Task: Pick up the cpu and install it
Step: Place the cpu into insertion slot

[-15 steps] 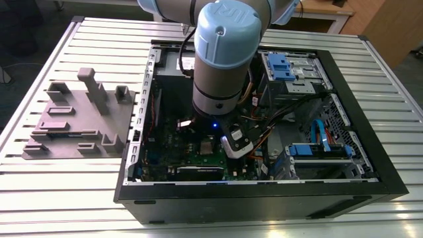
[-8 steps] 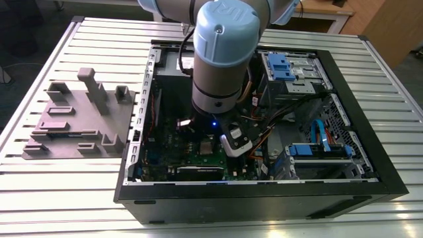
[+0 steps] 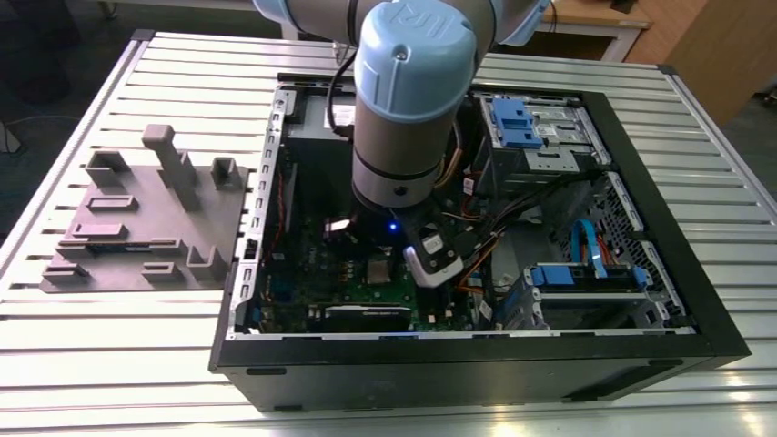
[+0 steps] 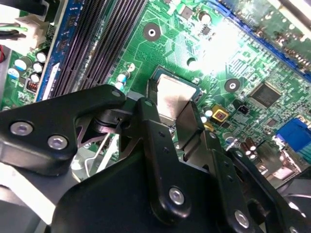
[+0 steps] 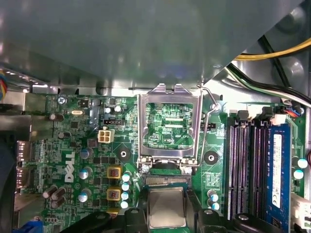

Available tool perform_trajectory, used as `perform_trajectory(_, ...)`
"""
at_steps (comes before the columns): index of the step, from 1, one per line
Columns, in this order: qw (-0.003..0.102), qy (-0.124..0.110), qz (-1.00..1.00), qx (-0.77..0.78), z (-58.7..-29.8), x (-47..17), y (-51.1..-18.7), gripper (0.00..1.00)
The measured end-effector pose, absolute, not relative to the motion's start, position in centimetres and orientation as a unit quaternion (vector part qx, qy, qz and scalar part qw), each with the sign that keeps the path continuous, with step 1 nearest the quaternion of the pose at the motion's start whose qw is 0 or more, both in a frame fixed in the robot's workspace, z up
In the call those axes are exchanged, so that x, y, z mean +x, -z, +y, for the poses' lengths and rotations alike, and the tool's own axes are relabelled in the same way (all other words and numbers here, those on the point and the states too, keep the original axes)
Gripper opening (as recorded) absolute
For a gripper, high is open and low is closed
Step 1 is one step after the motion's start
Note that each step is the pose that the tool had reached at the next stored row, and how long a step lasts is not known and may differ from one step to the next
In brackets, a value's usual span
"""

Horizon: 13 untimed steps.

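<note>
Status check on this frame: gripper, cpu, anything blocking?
Arm's gripper shut on the cpu. It lies flat, low on the motherboard. The retention frame stands open, off the chip.

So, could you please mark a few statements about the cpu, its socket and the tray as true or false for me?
1. The gripper holds the cpu above the motherboard. True.
2. The socket's load plate is closed over the cpu. False: it stands open, clear of the cpu.
3. The purple-grey tray lies inside the computer case. False: it lies on the table beside the case, at the exterior view's left.
4. The arm reaches down into the open case. True.
</note>
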State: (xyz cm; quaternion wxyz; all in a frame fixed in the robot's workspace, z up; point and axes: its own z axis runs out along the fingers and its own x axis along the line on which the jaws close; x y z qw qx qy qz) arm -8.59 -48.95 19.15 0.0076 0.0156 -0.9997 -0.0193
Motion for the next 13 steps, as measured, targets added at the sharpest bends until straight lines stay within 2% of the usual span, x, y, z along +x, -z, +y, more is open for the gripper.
perform_trajectory(13, 0.008, 0.021, -0.999, 0.024, -49.06, -8.58, -19.8, 0.4)
